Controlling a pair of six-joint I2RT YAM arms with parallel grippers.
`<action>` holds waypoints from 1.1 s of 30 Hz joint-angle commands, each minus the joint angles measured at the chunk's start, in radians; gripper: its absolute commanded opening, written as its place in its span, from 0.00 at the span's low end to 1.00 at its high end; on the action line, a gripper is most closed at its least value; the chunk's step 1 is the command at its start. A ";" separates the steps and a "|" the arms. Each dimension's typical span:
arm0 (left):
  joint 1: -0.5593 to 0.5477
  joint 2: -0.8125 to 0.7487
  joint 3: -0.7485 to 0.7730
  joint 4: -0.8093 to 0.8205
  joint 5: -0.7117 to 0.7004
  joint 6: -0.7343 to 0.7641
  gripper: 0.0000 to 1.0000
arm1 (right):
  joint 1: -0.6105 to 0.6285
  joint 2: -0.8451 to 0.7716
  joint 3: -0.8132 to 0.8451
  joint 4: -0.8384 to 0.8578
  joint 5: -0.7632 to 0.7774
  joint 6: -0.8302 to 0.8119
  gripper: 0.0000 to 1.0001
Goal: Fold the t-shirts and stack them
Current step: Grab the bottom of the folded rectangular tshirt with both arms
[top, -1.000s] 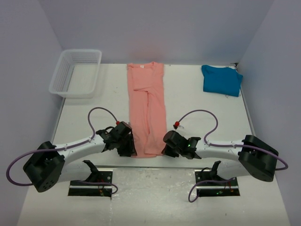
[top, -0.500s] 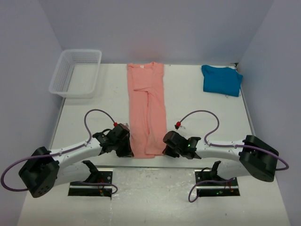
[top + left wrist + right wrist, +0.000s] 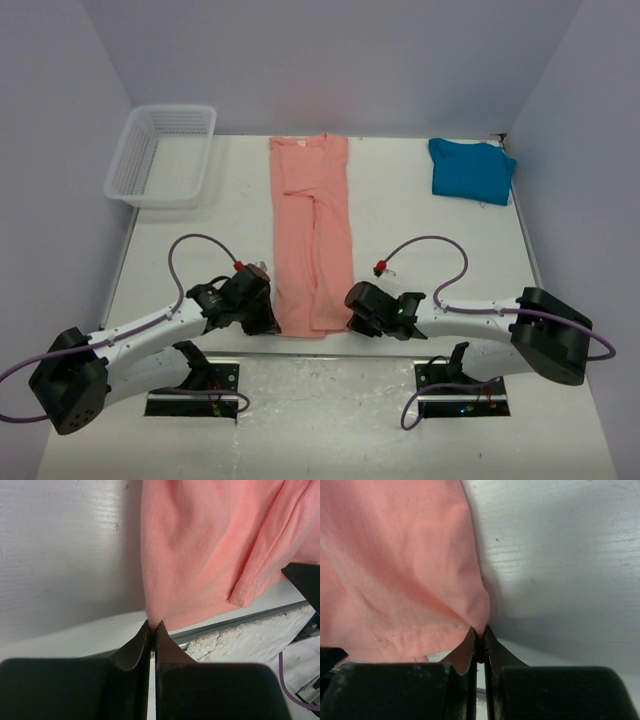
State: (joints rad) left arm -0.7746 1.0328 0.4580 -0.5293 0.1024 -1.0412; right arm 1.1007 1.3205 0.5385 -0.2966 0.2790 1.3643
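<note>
your left gripper and right gripper are both pinching the hem corners of the salmon-pink shirt at the near edge of the table. left one's been sliding outward, so you're stretching it flat for folding.

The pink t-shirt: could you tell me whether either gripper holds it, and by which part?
Both hold the pink t-shirt by its near hem: left gripper at the left corner, right gripper at the right.

I note the pink t-shirt as matt knit cloth, hem stitched. Table: white, matt, faintly grained. Far-left basket: white plastic mesh. Right gripper fingers: matt black.
</note>
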 commanded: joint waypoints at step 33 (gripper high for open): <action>-0.061 -0.257 0.036 -0.163 -0.075 0.026 0.00 | 0.283 -0.032 0.218 -0.530 0.218 0.041 0.00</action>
State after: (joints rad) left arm -0.8276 0.7841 0.4534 -0.6506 0.1017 -1.0512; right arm 1.3766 1.2827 0.7040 -0.6601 0.3981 1.4128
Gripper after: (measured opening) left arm 0.010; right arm 0.017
